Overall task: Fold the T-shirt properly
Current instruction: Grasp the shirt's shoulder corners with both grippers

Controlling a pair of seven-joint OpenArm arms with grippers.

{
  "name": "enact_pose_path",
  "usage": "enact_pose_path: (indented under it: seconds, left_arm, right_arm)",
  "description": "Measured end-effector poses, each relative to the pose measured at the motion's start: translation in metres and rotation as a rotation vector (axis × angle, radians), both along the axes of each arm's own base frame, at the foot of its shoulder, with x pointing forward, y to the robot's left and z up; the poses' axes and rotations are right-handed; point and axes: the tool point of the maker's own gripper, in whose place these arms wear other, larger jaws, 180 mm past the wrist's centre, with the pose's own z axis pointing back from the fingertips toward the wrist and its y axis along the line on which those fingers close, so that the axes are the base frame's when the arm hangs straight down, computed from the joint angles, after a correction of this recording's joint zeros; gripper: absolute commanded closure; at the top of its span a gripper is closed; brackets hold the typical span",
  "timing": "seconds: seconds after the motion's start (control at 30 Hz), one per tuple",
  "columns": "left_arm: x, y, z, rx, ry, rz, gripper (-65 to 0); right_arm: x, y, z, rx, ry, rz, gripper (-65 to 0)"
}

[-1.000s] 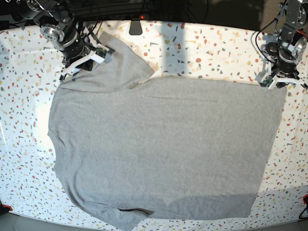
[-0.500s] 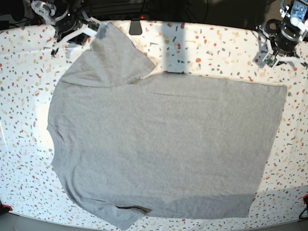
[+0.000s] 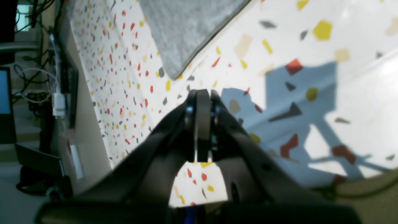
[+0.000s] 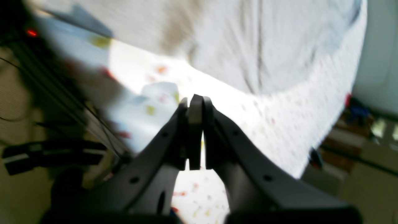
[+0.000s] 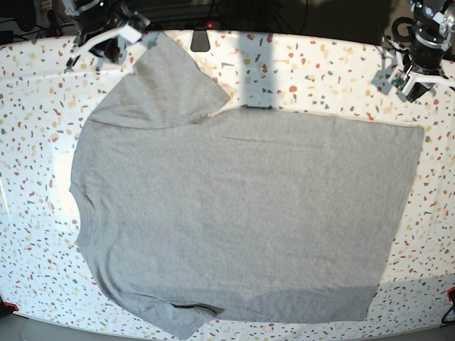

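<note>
The grey T-shirt (image 5: pixel 242 213) lies spread flat on the speckled table (image 5: pixel 320 71), plain side up, no lettering showing. One sleeve (image 5: pixel 167 89) points to the far left corner, the other (image 5: pixel 178 316) lies at the near edge. My right gripper (image 5: pixel 131 32) is at the far left, just beside the sleeve tip. In the blurred right wrist view it (image 4: pixel 194 99) is shut and empty, with the shirt (image 4: pixel 264 46) beyond it. My left gripper (image 5: pixel 411 82) is at the far right, above the hem corner (image 5: pixel 419 131). In the left wrist view it (image 3: pixel 202 93) is shut and empty, short of that corner (image 3: pixel 186 31).
A small black object (image 5: pixel 200 39) sits at the table's far edge. Small red items are at the near left corner (image 5: pixel 8 307) and near right edge (image 5: pixel 449 293). Cables and a dark panel (image 3: pixel 67 93) hang beyond the table edge in the left wrist view.
Both arms have drawn back toward the far edge. The right gripper carried the sleeve tip outward and now sits beside it. The left gripper rose away from the hem corner.
</note>
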Motion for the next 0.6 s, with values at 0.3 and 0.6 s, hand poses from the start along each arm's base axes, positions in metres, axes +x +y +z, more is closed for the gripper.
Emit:
enact_pose_path:
  seconds: [0.3, 0.6]
  left_arm:
    - [0.004, -0.006, 0.004, -0.019, -0.027, -0.028, -25.4]
    - [0.004, -0.006, 0.004, -0.018, -0.027, -0.029, -25.4]
  right_arm:
    - [0.014, 0.011, -0.03, 0.039, 0.118, 0.121, -29.5]
    - [0.046, 0.022, -0.039, 0.05, 0.097, 0.161, -29.5]
